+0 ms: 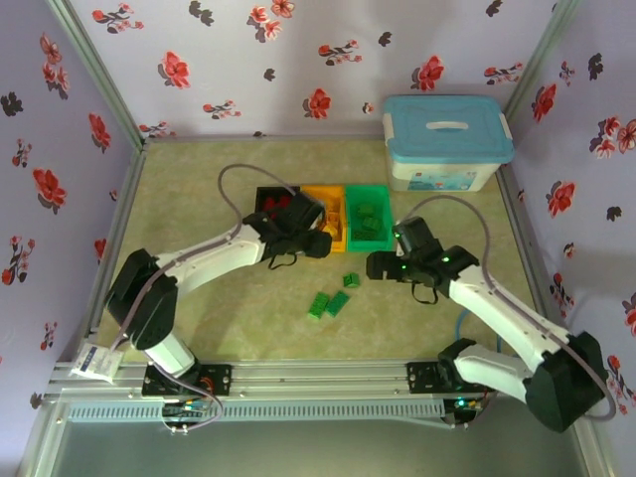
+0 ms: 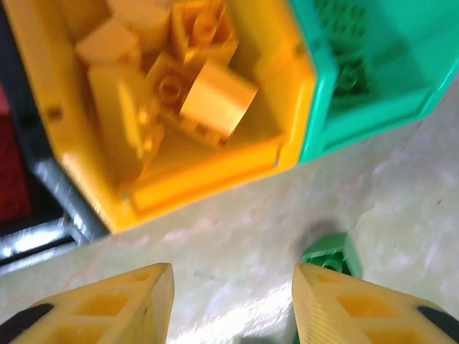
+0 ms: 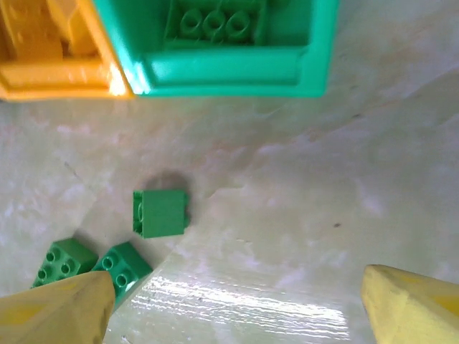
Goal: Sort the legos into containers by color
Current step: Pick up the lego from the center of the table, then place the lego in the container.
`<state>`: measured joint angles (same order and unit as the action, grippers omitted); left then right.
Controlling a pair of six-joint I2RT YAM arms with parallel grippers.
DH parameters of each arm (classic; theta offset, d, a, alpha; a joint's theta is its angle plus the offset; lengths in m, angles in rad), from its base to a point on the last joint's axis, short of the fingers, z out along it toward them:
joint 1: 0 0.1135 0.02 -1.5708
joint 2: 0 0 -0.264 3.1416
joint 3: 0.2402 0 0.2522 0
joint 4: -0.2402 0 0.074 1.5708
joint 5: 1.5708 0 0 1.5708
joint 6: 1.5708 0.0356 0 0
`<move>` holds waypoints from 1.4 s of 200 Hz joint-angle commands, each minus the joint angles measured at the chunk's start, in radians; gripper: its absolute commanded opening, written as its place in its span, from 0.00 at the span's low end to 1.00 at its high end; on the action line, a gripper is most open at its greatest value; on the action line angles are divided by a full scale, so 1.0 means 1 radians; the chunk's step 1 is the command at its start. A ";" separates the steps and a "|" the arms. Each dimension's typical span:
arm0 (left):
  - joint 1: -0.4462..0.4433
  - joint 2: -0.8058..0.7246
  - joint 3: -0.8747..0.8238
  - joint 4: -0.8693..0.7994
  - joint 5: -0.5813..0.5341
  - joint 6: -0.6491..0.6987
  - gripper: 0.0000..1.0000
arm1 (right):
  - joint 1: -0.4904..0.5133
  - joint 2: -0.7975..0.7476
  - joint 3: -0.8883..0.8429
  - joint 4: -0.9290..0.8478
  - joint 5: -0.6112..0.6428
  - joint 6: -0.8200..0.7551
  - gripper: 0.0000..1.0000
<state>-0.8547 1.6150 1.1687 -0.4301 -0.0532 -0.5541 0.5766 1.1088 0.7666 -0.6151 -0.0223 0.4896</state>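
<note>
Sorting stands near its end. Three green bricks lie loose on the bench (image 1: 248, 318) in front of the bins; the other bricks in view are already binned by colour.

1. Locations. The black bin (image 1: 266, 194), the yellow-orange bin (image 2: 208, 178) and the green bin (image 3: 229, 68) stand side by side in a row. Yellow-orange bricks (image 2: 208, 100) lie in the middle bin. One lone green brick (image 3: 161, 213) lies near the green bin, tipped on its side with a smooth face up. Two more green bricks (image 3: 64, 259) lie just beside each other, studs up, nearer the arm bases.

2. Tool state. The left tool (image 2: 233, 304) hangs just in front of the yellow-orange bin, fingers apart, nothing between them. The right tool (image 3: 229, 308) hangs over bare bench near the lone green brick, fingers wide apart, carrying nothing.

3. Handling, as judged. Each brick is probably light, rigid hard plastic with glossy walls. It should not deform, but it may slip or skid on the bench if pinched off-centre. Take hold across two opposite flat walls at mid-height, with the fingers square to them. Avoid the studded face, which gives uneven contact. For the pair, approach from the outer sides, since the gap between them leaves little finger room. Release low inside the green bin to limit bouncing.
</note>
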 commanded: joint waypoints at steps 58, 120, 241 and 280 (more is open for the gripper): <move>-0.074 -0.203 -0.305 0.121 -0.074 -0.163 0.48 | 0.158 0.383 0.099 0.103 0.030 0.060 0.72; -0.104 -0.293 -0.451 0.153 -0.113 -0.244 0.48 | 0.209 0.592 0.207 0.082 0.065 0.097 0.58; -0.179 -0.329 -0.504 0.168 -0.148 -0.229 0.48 | 0.101 0.535 0.535 -0.169 0.232 -0.022 0.33; -0.202 -0.372 -0.562 0.242 -0.151 -0.260 0.50 | -0.049 0.591 0.625 -0.177 0.136 -0.052 0.37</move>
<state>-1.0443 1.2839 0.6392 -0.2531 -0.1768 -0.7841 0.5930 1.6627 1.3365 -0.7322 0.1539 0.4786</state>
